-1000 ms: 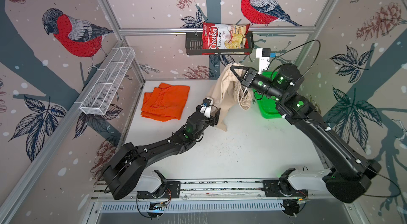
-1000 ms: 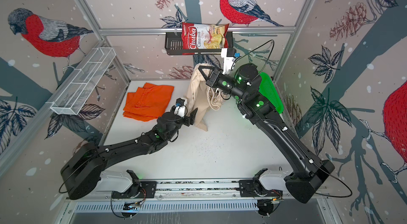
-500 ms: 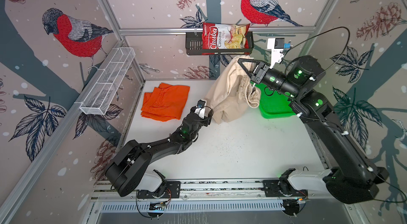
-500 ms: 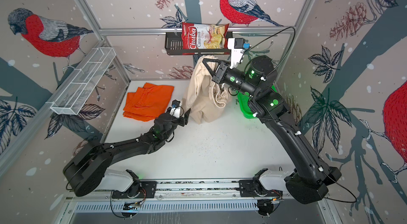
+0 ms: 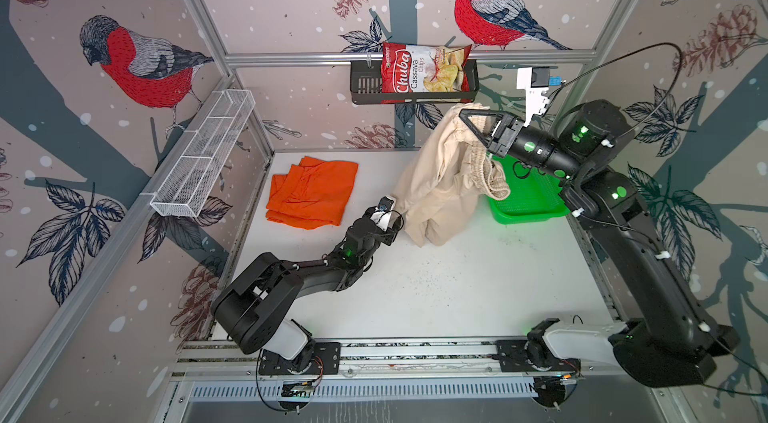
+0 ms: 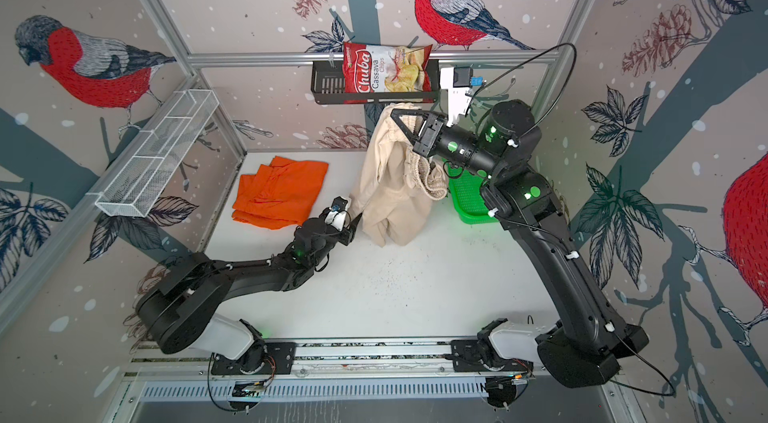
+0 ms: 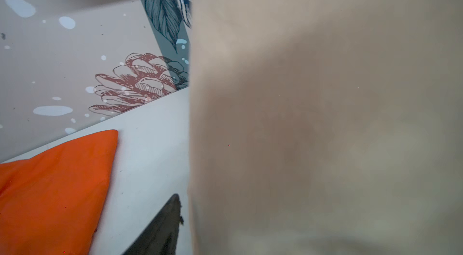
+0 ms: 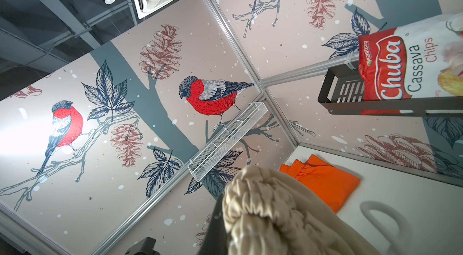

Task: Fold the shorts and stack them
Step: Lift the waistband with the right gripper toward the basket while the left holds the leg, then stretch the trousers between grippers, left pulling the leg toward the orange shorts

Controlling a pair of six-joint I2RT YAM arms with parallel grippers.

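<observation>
The right jaws are clamped on the gathered waistband of the beige shorts (image 5: 440, 188), holding them high so the legs hang straight beneath, hems above the white tabletop (image 5: 457, 284), probably to let them fall flat for folding. The left jaws sit at the hanging leg's edge; whether they grip it I cannot tell. The orange shorts (image 5: 309, 192) lie folded, well clear of both jaws, awaiting the stack. Bird-patterned walls enclose everything.

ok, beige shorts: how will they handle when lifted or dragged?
Likely floppy: the beige shorts hang in loose folds from the right hand, legs hanging above the table. Probably light: one pinch at the waistband holds them. Dragging would likely bunch them.
</observation>
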